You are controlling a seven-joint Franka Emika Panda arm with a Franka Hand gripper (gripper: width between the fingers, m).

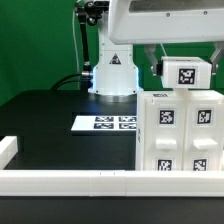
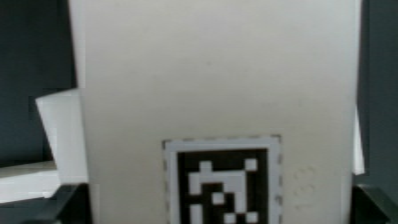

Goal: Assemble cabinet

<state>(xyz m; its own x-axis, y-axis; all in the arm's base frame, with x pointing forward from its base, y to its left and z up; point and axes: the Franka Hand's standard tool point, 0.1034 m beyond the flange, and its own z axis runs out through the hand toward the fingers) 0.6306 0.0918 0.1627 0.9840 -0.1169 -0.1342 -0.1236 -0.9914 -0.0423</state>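
Note:
The cabinet [image 1: 180, 135] is the big white box with square tags on its faces, standing at the exterior view's right. Right above its top sits a small white tagged block [image 1: 185, 72], touching it or nearly so. My gripper [image 1: 183, 62] comes down onto this block from above. In the wrist view the block [image 2: 214, 90] fills the space between my two dark fingertips [image 2: 68, 205], and its tag [image 2: 222, 180] shows near them. My gripper [image 2: 217, 208] stands wide, with its jaws against the block's two sides.
The marker board [image 1: 105, 122] lies flat on the black table to the left of the cabinet. A low white wall [image 1: 70, 181] runs along the front edge and turns up the left side [image 1: 8, 150]. The arm's base [image 1: 112, 76] stands at the back.

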